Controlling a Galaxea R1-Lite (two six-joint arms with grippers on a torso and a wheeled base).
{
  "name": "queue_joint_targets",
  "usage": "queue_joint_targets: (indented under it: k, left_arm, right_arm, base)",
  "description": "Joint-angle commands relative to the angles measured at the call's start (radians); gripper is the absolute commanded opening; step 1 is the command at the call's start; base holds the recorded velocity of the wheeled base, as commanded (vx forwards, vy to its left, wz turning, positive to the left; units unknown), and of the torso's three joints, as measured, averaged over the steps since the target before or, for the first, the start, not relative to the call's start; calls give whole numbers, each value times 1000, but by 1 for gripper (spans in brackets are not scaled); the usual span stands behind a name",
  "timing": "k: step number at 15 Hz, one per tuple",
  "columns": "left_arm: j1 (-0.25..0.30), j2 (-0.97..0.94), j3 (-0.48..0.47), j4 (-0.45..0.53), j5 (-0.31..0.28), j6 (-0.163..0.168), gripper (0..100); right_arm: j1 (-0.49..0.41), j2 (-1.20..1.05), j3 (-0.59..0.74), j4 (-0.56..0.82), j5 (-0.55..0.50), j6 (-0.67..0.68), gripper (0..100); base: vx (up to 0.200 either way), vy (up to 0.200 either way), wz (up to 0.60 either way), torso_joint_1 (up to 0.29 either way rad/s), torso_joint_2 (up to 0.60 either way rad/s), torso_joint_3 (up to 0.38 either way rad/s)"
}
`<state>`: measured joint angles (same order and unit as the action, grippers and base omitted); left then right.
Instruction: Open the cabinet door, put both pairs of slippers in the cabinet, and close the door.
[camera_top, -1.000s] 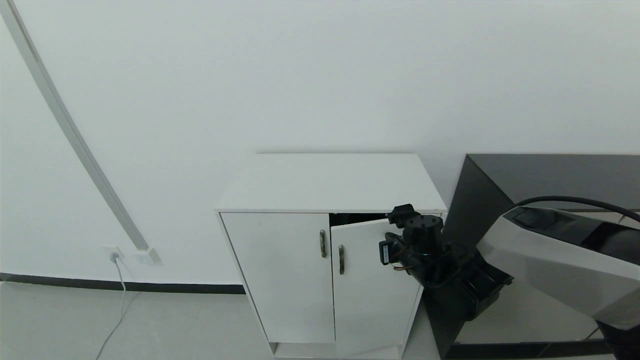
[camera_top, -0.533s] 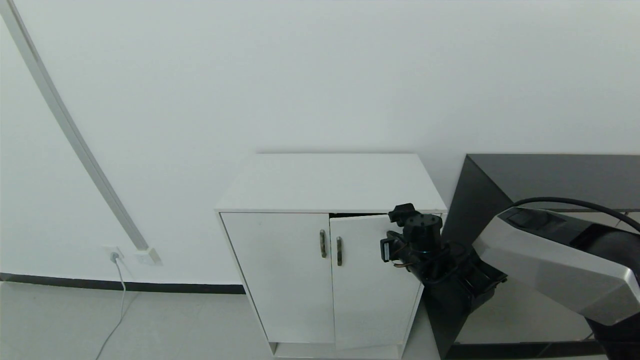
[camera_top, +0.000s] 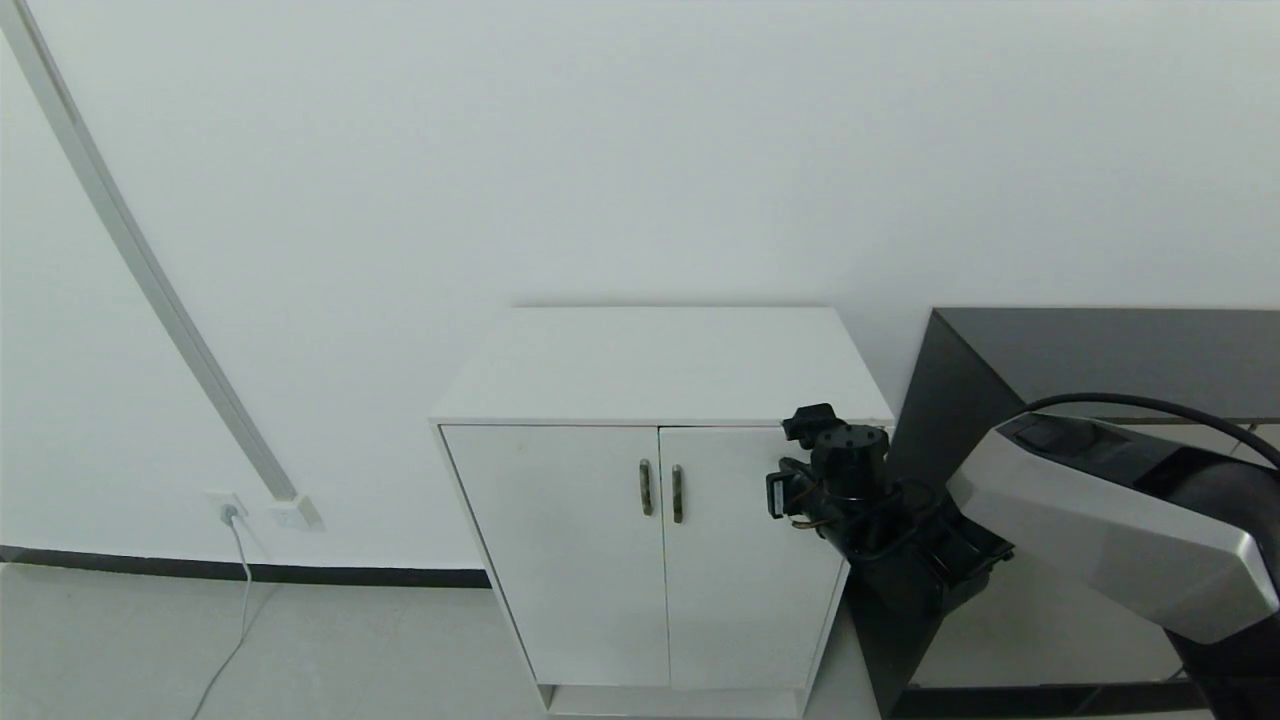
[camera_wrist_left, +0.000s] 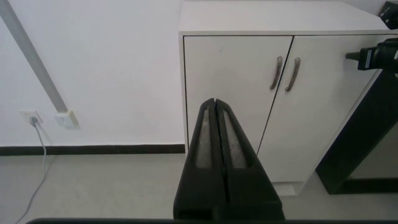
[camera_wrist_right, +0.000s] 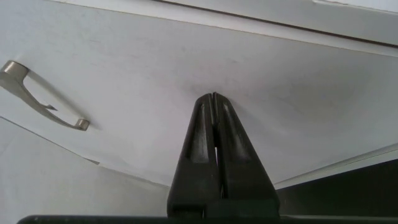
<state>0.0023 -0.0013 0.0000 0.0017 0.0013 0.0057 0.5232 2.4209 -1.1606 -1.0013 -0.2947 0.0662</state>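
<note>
**A:** Where do we have the right gripper?

**B:** Our right gripper (camera_wrist_right: 213, 98) is clenched, fingers pressed together with nothing between them. Its tip sits against the face of the right door (camera_wrist_right: 280, 74). In the head view that arm comes in from the lower right of the frame and ends at the door's right edge.

**A:** And the left one?

**B:** Our left gripper (camera_wrist_left: 215, 102) is clenched on nothing as well. It hangs well apart from the cabinet (camera_top: 660, 365) and points toward the left door (camera_top: 560, 550).

**A:** How do the doors lie?

**B:** We see both shut, flush with each other and facing us. The two handles (camera_top: 677, 493) stand just beside one another at the centre seam, with their long axes upright.

**A:** And the cabinet itself?

**B:** It stands at the lower centre of the head view, on the floor (camera_top: 120, 650), with its back to the white wall (camera_top: 640, 150).

**A:** Anything around it?

**B:** A dark panel (camera_top: 1000, 360) stands just beside its right side. At the lower left we see a wall socket (camera_top: 232, 512) with a cable (camera_top: 237, 620) trailing down to the floor. A white conduit (camera_top: 140, 260) slants from the upper left corner down to the socket.
</note>
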Motion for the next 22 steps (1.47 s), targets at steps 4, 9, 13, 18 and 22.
queue_joint_targets:
  k: [4, 9, 13, 18, 22]
  left_arm:
    - [1, 1, 0, 0, 0, 0, 0]
    - [1, 1, 0, 0, 0, 0, 0]
    - [1, 1, 0, 0, 0, 0, 0]
    - [1, 1, 0, 0, 0, 0, 0]
    - [1, 1, 0, 0, 0, 0, 0]
  right_arm:
    - [-3, -2, -1, -2, 0, 0, 0]
    - [-5, -3, -2, -2, 0, 0, 0]
    - [-8, -3, -11, -2, 0, 1, 0]
    - [-9, -3, -11, -2, 0, 1, 0]
    - [-5, -19, 9, -5, 0, 0, 0]
  base:
    - [0, 0, 0, 0, 0, 0]
    - [0, 0, 0, 0, 0, 0]
    - [0, 0, 0, 0, 0, 0]
    - [0, 0, 0, 0, 0, 0]
    - [0, 0, 0, 0, 0, 0]
